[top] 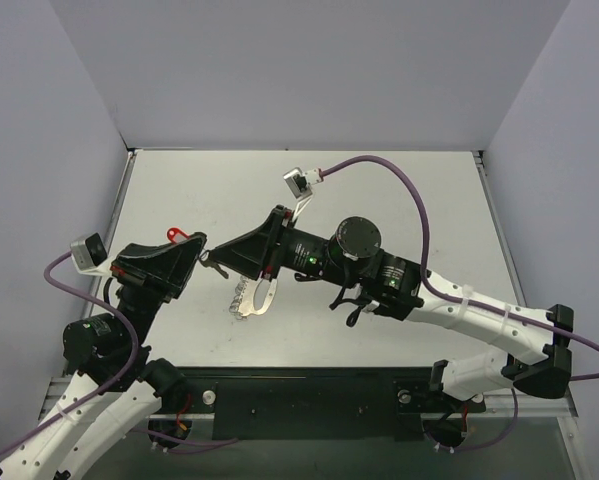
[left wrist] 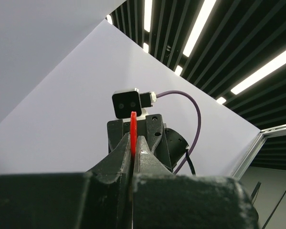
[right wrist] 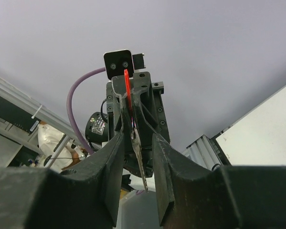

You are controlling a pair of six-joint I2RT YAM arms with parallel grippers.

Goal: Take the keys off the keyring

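Note:
The red key head (left wrist: 132, 128) shows edge-on, clamped between the shut jaws of my left gripper (left wrist: 133, 145). In the top view the red head (top: 177, 236) sticks out beside my left gripper (top: 199, 254). My right gripper (top: 225, 262) faces it tip to tip. In the right wrist view my right gripper (right wrist: 137, 143) is open, with its fingers on either side of a grey metal key (right wrist: 138, 157). That key hangs down from the left gripper (right wrist: 135, 102), below the red head (right wrist: 127, 86). The ring itself shows between the gripper tips in the top view.
A shiny silvery bunch (top: 251, 298) lies on the white table (top: 399, 200) under the right arm's wrist. The right wrist camera (left wrist: 126, 103) and its purple cable (top: 399, 175) stand above the meeting point. Walls close the table on three sides.

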